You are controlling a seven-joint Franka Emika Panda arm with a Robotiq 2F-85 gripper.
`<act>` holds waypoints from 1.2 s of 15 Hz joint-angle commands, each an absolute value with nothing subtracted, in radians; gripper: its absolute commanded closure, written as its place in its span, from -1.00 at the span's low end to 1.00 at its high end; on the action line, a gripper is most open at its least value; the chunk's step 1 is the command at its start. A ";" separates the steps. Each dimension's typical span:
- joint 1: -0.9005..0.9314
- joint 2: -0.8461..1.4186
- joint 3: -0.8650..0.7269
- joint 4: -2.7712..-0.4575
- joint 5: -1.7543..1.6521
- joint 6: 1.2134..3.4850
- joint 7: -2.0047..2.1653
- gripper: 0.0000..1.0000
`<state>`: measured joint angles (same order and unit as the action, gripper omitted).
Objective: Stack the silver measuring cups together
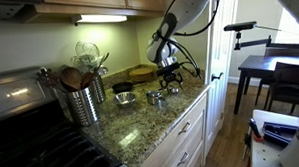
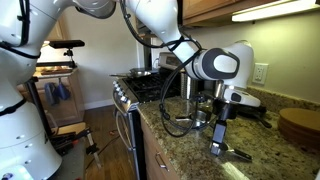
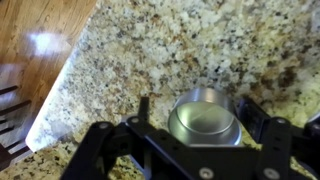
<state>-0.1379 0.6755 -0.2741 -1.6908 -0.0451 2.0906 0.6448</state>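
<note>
Kitchen with a speckled granite counter under warm light.
White drawers sit below the counter and wood cabinets hang above, where a strip light glows on the yellow-green wall. A stove stands beside the counter. The floor is glossy wood. A dark table and chair stand near a bright window. An outlet sits above the counter.
</note>
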 commanded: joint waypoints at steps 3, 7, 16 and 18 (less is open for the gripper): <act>-0.152 0.682 -0.276 -1.676 -0.026 2.100 0.641 0.06; -0.152 0.674 -0.280 -1.682 -0.030 2.098 0.641 0.18; -0.099 0.549 -0.282 -1.756 -0.065 2.085 0.649 0.18; -0.084 0.518 -0.280 -1.772 -0.073 2.080 0.650 0.18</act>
<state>-0.1088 0.6123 -0.2786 -1.6928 -0.0510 2.0879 0.6448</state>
